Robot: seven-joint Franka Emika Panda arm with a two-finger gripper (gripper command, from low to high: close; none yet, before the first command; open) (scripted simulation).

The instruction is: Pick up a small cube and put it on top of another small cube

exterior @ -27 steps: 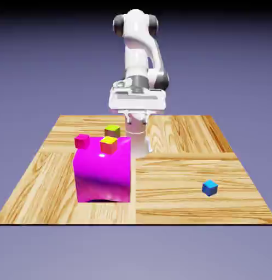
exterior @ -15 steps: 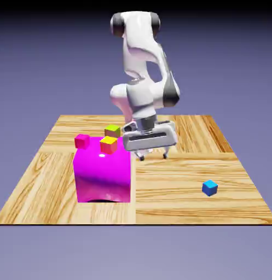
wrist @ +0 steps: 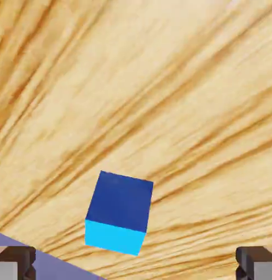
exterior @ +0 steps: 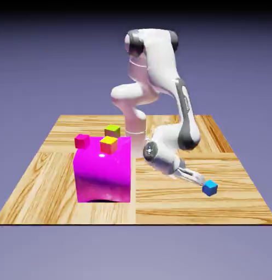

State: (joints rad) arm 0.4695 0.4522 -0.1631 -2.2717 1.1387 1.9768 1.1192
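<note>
A tabletop (exterior: 176, 210) of pale wood is shown, laid in large squares whose dark, streaky grain is turned from one square to the next. On its open half, toward the exterior view's right, a small blue cube (exterior: 209, 188) is seated, flat-faced and sharp-edged; in the hand view its faces are split between a deep navy and a bright cyan, both plain and unpatterned. Near this cube the pincer (exterior: 202, 182) is held low and tilted, its two grey, blocky fingertips (wrist: 257, 263) spread wide at the bottom corners of the hand view, and nothing is gripped between them. The white arm (exterior: 162, 60) is formed of smooth, rounded shells joined by dark grey bands, and is bent down toward the cube. Toward the exterior view's left a big magenta block (exterior: 103, 172) is seen, its surface glossy and softly shaded, with a curved, darker hollow along its lower edge. Around its upper edge three small cubes are seen: a flat pink one (exterior: 82, 141), one with a yellow top and orange-red sides (exterior: 108, 145), and an olive-green one with a brighter top (exterior: 112, 131). Whether these are supported by the block or by the wood behind it cannot be told.
</note>
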